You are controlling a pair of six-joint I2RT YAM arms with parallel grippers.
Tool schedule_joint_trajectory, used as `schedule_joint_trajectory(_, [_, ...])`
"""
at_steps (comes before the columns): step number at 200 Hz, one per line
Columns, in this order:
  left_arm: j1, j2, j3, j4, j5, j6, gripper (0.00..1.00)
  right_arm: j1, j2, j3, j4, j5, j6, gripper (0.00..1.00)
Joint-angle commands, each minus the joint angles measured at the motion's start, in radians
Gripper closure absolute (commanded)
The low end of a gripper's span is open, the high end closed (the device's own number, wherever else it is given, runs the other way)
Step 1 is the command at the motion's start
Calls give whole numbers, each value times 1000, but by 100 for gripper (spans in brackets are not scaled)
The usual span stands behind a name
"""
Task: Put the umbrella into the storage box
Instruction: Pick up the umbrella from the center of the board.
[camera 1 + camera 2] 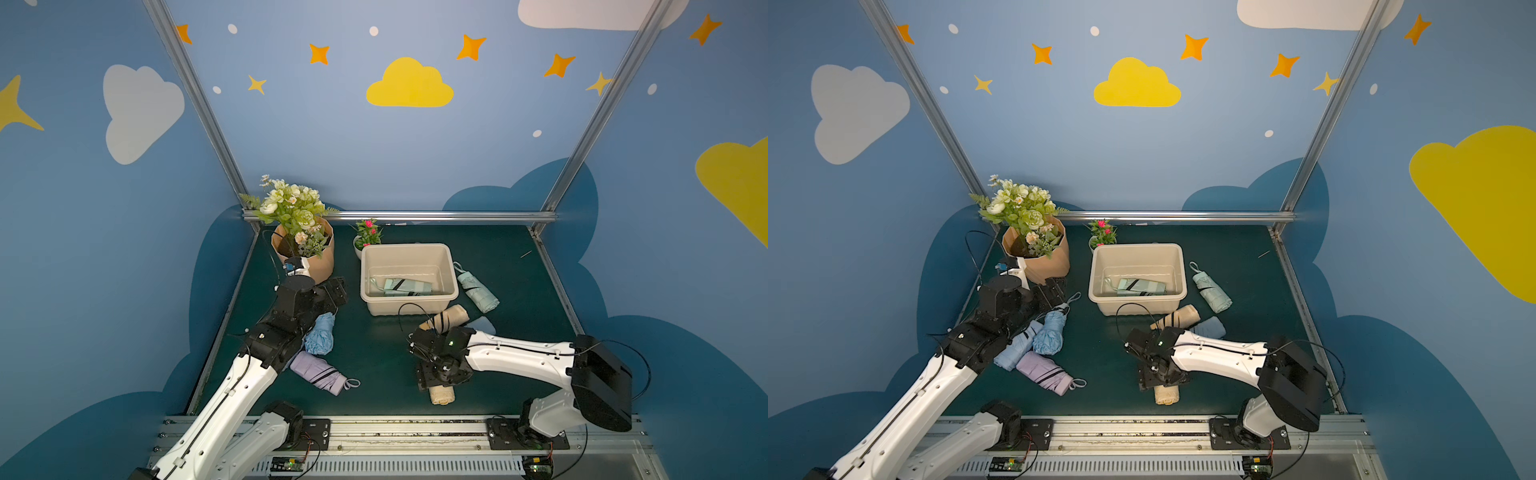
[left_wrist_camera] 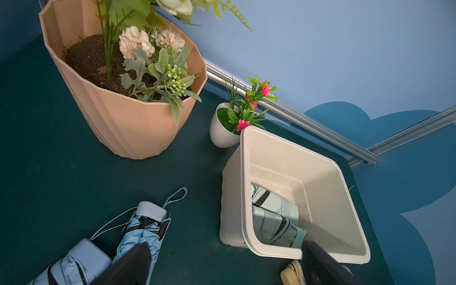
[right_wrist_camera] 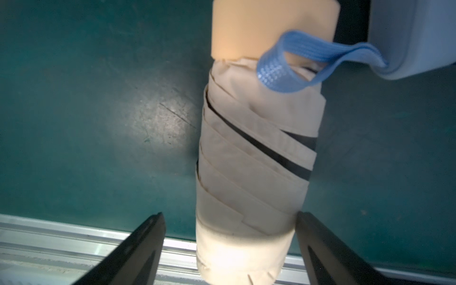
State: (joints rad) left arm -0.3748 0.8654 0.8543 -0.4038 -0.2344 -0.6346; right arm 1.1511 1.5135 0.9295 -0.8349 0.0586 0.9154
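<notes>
While the left end effector (image 2: 225,243) hangs wide open and empty near a pale blue umbrella (image 1: 320,332), the right end effector (image 3: 229,214) straddles the beige umbrella (image 1: 442,395) at the lower centre in both top views. Its jaws are spread and unclamped: 1 finger just beside the fabric, the other clear. The umbrella's long axis runs up the frame, fabric end toward the front rail (image 1: 399,428), handle (image 3: 271,27) toward the storage box (image 1: 405,247), which sits mid-frame on the worktop (image 1: 374,353) holding 2 mint umbrellas (image 1: 407,287).
</notes>
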Motion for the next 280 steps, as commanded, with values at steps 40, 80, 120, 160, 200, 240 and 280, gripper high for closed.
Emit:
schedule_joint_trajectory(40, [7,-14,-14,10,9,-16,0,-8,-41,48,-92,69,-31,8])
schedule_joint_trajectory(80, [7,1,-16,20,16,-24,0,-40,-25,-4,-29,36,-36,7])
schedule_joint_trajectory(120, [7,8,-11,18,20,-34,0,-79,25,-28,32,0,-48,10])
schedule_joint_trajectory(160, [8,10,-17,17,20,-53,0,-99,63,-31,75,-29,-79,17])
schedule_joint_trajectory(200, [8,12,-23,14,29,-69,0,-101,108,-49,119,-46,-79,24])
schedule_joint_trajectory(240, [8,19,-22,17,47,-74,0,-97,116,-64,126,-37,-69,29])
schedule_joint_trajectory(280, [8,32,-17,17,60,-89,0,-78,90,-60,102,3,-66,35])
